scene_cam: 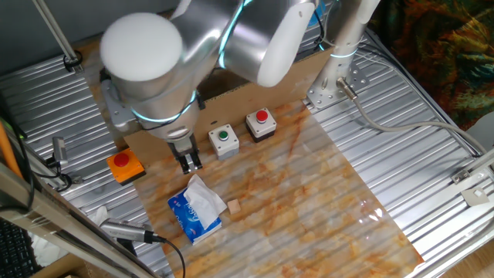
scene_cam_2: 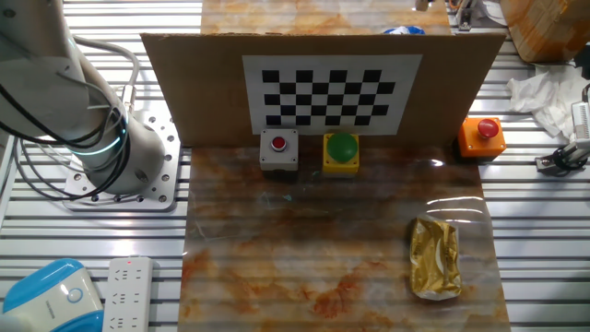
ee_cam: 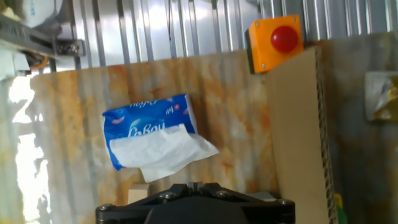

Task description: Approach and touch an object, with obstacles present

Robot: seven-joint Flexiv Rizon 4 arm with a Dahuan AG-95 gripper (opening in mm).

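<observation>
Tissue pack (scene_cam: pixel 194 208) lies nearest, at six o'clock on the tabletop (scene_cam: pixel 309 201), with the hand (scene_cam: pixel 190 161) hanging well above it, fingers close together and holding nothing (whether fully closed, I cannot tell). Behind it the cardboard wall (scene_cam_2: pixel 313 88) stands upright at twelve o'clock; the orange button box (scene_cam: pixel 125 166) sits at nine o'clock. I'd keep the approach low and slow, clear of the wall's edge.

surface: marbled orange-brown mat (scene_cam_2: pixel 323 267) lying over ribbed metal table (scene_cam: pixel 401 100) | light: glare showing on the mat
</observation>
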